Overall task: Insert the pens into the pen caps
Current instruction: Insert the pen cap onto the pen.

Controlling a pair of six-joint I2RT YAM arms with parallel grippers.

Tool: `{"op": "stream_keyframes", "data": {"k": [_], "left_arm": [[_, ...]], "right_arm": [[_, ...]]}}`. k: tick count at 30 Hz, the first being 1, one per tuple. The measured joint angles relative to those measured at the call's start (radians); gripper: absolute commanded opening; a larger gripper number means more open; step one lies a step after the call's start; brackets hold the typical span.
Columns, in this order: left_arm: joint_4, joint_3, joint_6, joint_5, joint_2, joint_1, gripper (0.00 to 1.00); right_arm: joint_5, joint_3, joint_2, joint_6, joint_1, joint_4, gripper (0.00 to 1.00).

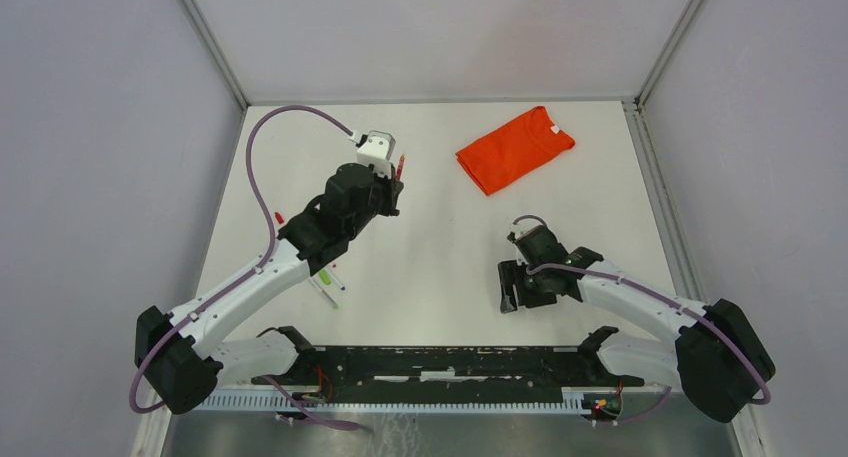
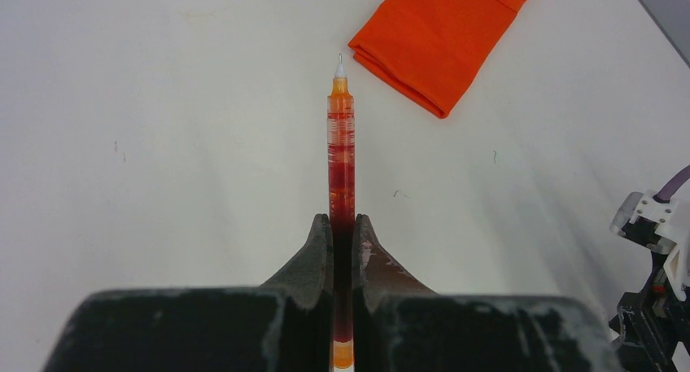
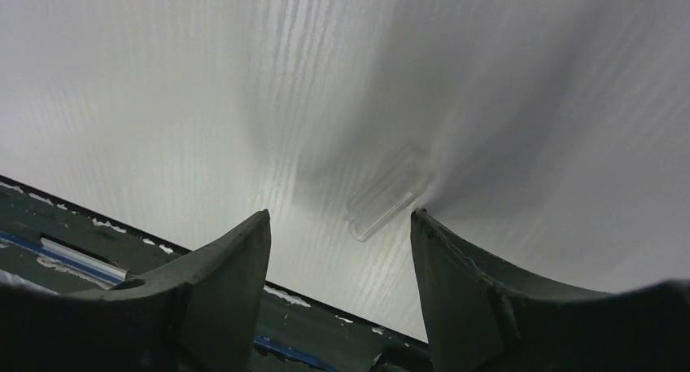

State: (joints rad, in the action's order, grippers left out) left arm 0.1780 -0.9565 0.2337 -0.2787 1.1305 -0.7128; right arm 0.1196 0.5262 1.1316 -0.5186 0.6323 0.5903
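Observation:
My left gripper (image 1: 396,185) (image 2: 342,221) is shut on a pen (image 1: 401,163) (image 2: 341,144) with a red-orange barrel and a bare white tip. It holds the pen above the table with the tip pointing away. My right gripper (image 1: 512,287) (image 3: 338,213) is open, low over the table. A small clear tubular cap (image 3: 381,213) lies on the table between its fingers, close to the right fingertip (image 3: 423,225). A green-ended pen (image 1: 325,276) and a white pen (image 1: 328,293) lie under my left arm. A tiny red cap (image 1: 279,217) lies left of that arm.
A folded orange shirt (image 1: 515,147) (image 2: 439,38) lies at the back right. The black base rail (image 1: 450,362) (image 3: 73,250) runs along the near edge, just behind my right gripper. The right arm (image 2: 655,266) shows at the left wrist view's right edge.

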Motion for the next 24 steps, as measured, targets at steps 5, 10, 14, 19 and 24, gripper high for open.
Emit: {"op": "stream_keyframes", "data": {"k": [5,10,14,19,24], "left_arm": [[0.0,0.0,0.0,0.0,0.0,0.0,0.02],[0.0,0.0,0.0,0.0,0.0,0.0,0.02],[0.0,0.0,0.0,0.0,0.0,0.0,0.02],[0.0,0.0,0.0,0.0,0.0,0.0,0.02],[0.0,0.0,0.0,0.0,0.0,0.0,0.02]], "right_arm": [[0.037,0.0,0.007,0.0,0.03,-0.018,0.72],[0.053,0.005,0.023,-0.001,0.06,-0.045,0.72],[0.06,0.011,0.042,-0.008,0.069,-0.074,0.72],[0.065,0.024,0.069,-0.019,0.084,-0.111,0.73],[0.073,0.031,0.089,-0.031,0.106,-0.139,0.73]]}}
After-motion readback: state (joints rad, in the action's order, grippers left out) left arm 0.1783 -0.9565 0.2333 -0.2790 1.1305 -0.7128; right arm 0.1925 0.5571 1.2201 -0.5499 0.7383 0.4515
